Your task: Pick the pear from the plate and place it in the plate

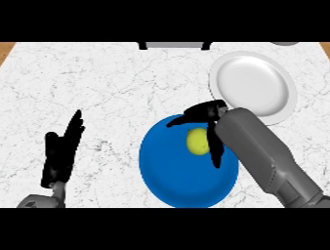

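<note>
Right hand [205, 113]: my fingers curl down over the far edge of the blue plate, arching above the pear; I can't tell whether they touch it, and they don't pinch it.
Right forearm [265, 156]: it comes in from the lower right and crosses the blue plate's right side.
Pear [196, 140]: yellow-green, lying on the blue plate, in its upper right part, just beside my thumb.
Blue plate [178, 180]: on the counter, centre of my view, near me.
White plate [254, 85]: beyond the blue one, to the right, bare, its near edge just behind my right hand.
Left hand [61, 149]: spread and straight, fingers pointing away from me, at the left, well apart from both plates.
Counter [89, 88]: white marble.
</note>
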Controlling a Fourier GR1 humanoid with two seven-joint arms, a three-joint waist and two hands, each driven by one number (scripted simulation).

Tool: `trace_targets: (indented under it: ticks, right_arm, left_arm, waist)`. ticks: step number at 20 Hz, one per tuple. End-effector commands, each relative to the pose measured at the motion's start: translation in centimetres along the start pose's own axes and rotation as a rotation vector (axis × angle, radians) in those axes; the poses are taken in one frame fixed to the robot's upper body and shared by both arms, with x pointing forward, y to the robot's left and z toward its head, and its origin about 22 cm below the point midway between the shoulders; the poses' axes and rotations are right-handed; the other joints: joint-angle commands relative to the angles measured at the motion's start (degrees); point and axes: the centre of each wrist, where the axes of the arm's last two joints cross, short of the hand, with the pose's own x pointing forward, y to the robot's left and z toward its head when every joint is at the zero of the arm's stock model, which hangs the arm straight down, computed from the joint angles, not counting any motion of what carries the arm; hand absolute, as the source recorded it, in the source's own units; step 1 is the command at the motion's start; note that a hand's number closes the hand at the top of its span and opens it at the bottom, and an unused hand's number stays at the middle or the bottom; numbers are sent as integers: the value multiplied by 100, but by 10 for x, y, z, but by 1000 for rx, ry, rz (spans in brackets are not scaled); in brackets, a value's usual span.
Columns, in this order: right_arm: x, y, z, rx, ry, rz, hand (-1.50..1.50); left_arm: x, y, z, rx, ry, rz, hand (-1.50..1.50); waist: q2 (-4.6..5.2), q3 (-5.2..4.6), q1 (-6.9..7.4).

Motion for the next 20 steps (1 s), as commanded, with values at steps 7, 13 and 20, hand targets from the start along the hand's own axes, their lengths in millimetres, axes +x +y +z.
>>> trace_targets:
  ticks: [7, 13, 20]
  right_arm:
    - [-17, 14, -10, -43, -80, 110, 150]
    - [7, -6, -1, -196, -60, 111, 150]
    - [1, 0, 18, -824, 105, 142, 150]
  left_arm:
    - [3, -2, 15, -20, -2, 5, 0]
    - [-2, 15, 14, -12, -3, -2, 0]
    - [-1, 14, 8, 29, 15, -8, 0]
  waist:
    - [18, 6, 44]
    - [-2, 2, 0]
    - [-66, 4, -192]
